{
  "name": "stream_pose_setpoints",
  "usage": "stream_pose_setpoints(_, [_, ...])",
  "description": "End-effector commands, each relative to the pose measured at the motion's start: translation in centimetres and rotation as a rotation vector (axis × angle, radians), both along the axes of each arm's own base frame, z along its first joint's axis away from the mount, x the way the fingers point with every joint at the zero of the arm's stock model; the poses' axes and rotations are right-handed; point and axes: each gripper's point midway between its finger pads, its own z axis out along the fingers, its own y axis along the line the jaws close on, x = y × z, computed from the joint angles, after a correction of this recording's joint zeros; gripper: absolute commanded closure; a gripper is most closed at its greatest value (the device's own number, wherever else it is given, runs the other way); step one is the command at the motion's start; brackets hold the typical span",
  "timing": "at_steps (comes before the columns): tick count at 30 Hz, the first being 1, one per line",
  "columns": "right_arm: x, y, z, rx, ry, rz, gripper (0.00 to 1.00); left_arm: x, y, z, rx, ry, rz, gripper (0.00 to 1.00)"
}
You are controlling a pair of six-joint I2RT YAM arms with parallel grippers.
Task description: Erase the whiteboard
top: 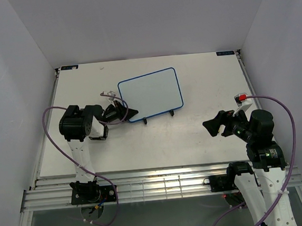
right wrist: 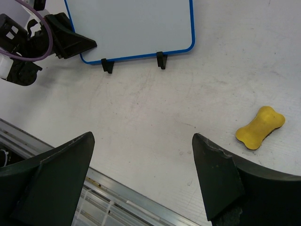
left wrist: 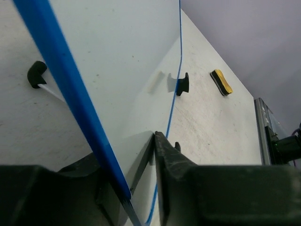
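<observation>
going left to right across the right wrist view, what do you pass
left gripper at the board's lower left corner → whiteboard → yellow eraser, lower down and off to the right

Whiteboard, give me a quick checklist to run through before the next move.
1. whiteboard free of writing: ok, no marks visible.
2. Both black feet fitted: ok.
3. left gripper astride the board's blue edge: ok; firmness of grip: cannot tell.
4. right gripper open and empty: ok.
5. yellow eraser in a gripper: not ok, it lies loose on the table.
</observation>
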Motion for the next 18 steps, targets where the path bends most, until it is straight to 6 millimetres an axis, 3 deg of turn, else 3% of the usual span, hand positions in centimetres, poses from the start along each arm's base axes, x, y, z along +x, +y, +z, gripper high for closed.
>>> stream_pose_setpoints(1, [0.1,0.3,1.3,0.014,-0.054,0.016,0.10,1.5,1.6,5.0,-0.026,-0.341,0.100,0.56])
stream_pose_setpoints(5, [0.1,0.3,1.3,0.014,-0.052,0.015,0.10,1.3,1.8,5.2,-0.021,-0.346,0.120,0.52])
stream_pose_setpoints(7, [0.1,0.3,1.3,0.013,-0.052,0.013,0.10,1.3,1.8,5.5,-0.024,-0.349,0.119,0.24])
stream_pose_setpoints(8, [0.1,0.2,1.2,0.013,-0.049,0.012,0.10,1.4,1.8,5.8,-0.029,-0.353,0.119,0.02])
stream_pose_setpoints(13, [0.2,0.1,1.1,0.008,-0.046,0.007,0.10,1.6,2.4,7.1,-0.039,-0.365,0.175,0.02])
stream_pose_setpoints(18, [0.4,-0.1,0.4,-0.003,-0.031,-0.005,0.10,2.0,5.8,7.4,-0.049,-0.306,0.388,0.02])
